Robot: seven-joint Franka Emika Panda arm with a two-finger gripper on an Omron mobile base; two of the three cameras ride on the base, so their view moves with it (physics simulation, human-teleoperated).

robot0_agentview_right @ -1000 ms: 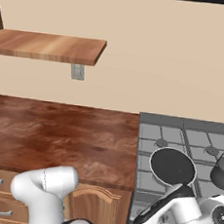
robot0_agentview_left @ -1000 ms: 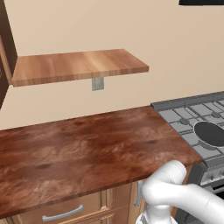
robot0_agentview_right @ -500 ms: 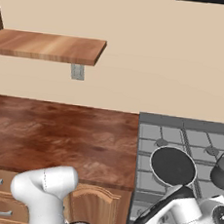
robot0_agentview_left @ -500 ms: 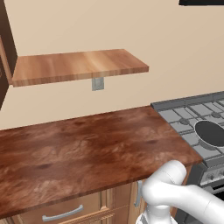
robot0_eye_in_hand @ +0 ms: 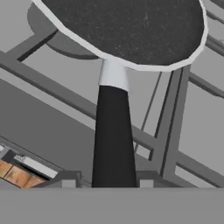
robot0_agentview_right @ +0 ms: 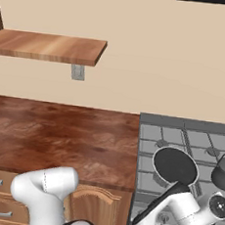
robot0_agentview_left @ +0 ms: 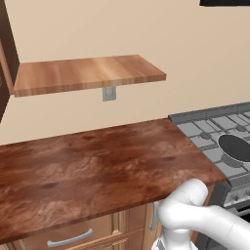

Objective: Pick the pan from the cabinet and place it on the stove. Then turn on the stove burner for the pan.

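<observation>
- The round shallow dark-grey frying pan point(robot0_agentview_right: 175, 165) with its pale rim is tilted just above the grey metal stove point(robot0_agentview_right: 151, 138) with dark grid grates, over a front burner beside the reddish-brown wooden counter point(robot0_agentview_left: 97, 166).
- Its thin straight black handle point(robot0_eye_in_hand: 114, 135) runs between the two-finger gripper point(robot0_eye_in_hand: 107, 178); whether the fingers clamp it or stand clear, I cannot tell.
- Placement is not done yet; turning on the burner also remains.
</observation>
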